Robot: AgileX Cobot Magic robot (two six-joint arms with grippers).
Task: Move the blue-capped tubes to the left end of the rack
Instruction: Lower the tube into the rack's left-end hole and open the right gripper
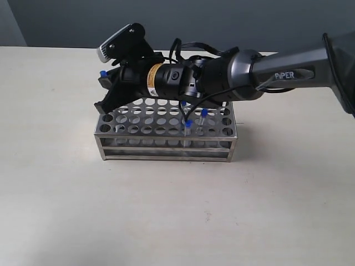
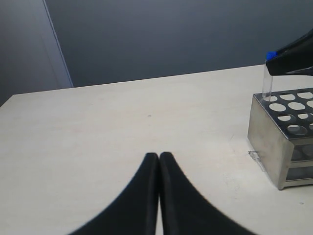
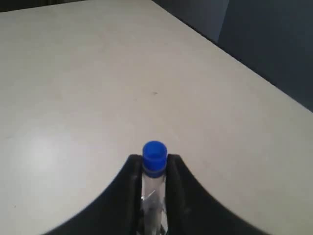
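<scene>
The right fingers [image 3: 128, 181] clamp a blue-capped tube [image 3: 154, 157] upright at the left-end corner hole of the rack [image 1: 144, 137]; next it probably needs seating and releasing, with three other tubes [image 1: 187, 125] standing further right.

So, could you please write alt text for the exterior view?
The right gripper reaches across a steel rack on a beige table, holding a blue-capped tube at the rack's left end. Three more tubes stand near its right end.
</scene>
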